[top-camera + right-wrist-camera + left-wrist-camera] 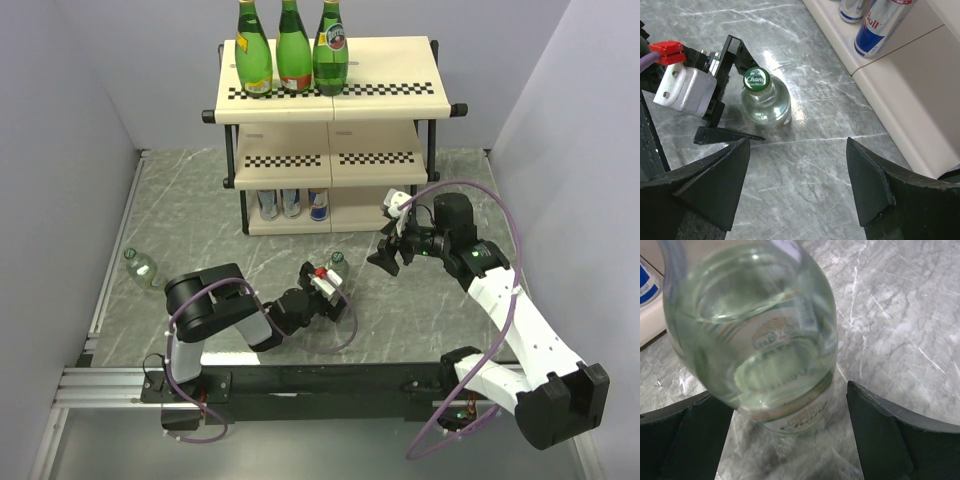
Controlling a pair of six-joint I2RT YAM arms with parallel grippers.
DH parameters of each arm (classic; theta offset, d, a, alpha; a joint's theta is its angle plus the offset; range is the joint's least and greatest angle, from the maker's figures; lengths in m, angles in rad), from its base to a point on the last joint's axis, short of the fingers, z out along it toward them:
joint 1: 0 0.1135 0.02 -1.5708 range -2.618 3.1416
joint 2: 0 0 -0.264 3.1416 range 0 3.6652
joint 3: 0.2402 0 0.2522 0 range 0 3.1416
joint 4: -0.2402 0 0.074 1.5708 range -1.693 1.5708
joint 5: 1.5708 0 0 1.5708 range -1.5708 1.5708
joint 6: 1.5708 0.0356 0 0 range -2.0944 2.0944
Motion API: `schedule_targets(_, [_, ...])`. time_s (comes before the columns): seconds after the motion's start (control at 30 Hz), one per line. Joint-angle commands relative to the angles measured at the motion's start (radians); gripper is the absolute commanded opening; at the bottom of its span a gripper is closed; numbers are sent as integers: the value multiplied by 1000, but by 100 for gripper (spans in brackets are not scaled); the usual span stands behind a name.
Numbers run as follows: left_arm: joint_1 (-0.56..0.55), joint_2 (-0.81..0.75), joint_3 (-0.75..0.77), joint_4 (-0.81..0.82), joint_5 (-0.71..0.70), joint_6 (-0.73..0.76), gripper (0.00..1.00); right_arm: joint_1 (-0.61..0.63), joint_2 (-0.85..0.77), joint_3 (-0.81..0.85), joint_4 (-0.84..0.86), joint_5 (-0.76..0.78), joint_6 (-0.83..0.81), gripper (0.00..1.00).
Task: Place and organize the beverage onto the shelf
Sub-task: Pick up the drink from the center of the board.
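Observation:
A small clear glass bottle (765,102) with a green cap (337,258) stands upright on the grey marble table, in front of the shelf (400,65). My left gripper (333,278) is open around its body. In the left wrist view the bottle (755,330) fills the space between the fingers, with a gap to the right finger (880,430). My right gripper (798,145) hovers open and empty just right of the bottle, above bare table. Three tall green bottles (292,50) stand on the shelf's top tier.
Several cans (292,203) stand on the shelf's bottom board, a blue and silver one (882,22) nearest my right gripper. Another small clear bottle (141,266) sits at the far left by the table's metal rail (112,280). Grey walls close in both sides.

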Motion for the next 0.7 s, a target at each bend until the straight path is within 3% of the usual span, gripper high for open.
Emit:
schedule_targets(0.0, [-9, 11, 34, 455, -28, 12, 95, -9, 4, 7, 2, -14, -14, 83])
schedule_targets(0.67, [-6, 13, 92, 372, -94, 3, 92, -22, 1, 9, -4, -26, -15, 83])
